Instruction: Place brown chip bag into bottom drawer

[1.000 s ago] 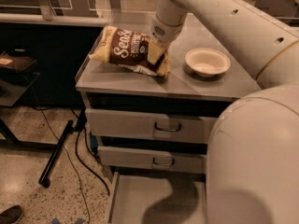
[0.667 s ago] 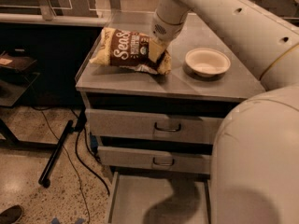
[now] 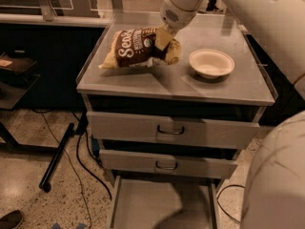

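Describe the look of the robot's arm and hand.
The arm is a smooth white shell of thick rounded segments, with one small dark hole. Its wrist bears a dotted vent patch. The hand, at the brown chip bag's right end, looks pale cream and blocky.

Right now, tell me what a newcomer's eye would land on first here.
The brown chip bag with its white lettering stands out on the grey cabinet top, with the gripper down on its right end under the big white arm. A cream bowl sits to the bag's right, and the bottom drawer stands pulled open at the cabinet's foot.
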`<state>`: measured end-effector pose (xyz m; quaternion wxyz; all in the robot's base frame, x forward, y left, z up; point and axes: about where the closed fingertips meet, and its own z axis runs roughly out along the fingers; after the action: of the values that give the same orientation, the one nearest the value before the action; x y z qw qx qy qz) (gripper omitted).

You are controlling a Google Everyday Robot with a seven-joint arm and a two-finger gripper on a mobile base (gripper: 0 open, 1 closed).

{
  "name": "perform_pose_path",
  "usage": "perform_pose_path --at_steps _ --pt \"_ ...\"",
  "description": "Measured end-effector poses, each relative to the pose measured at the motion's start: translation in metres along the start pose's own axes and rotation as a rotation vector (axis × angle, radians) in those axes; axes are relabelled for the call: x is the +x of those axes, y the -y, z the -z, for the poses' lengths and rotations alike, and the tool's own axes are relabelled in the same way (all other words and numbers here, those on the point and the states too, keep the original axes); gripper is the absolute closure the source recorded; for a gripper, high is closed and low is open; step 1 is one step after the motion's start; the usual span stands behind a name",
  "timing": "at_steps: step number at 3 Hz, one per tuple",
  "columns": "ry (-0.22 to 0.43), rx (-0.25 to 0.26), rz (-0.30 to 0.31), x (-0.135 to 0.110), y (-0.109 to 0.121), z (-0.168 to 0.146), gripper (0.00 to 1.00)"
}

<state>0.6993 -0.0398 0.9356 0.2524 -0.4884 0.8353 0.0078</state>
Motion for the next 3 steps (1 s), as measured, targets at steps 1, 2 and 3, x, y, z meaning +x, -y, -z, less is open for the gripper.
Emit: perform_pose_path --at_steps 1,2,3 --pt "0.036 -0.005 0.014 -0.001 -0.003 0.014 1.00" --pt "0.077 -0.019 0.025 0.008 -0.015 0.030 1.00" --pt "0.097 -0.032 0.033 0.028 -0.035 0.044 1.00"
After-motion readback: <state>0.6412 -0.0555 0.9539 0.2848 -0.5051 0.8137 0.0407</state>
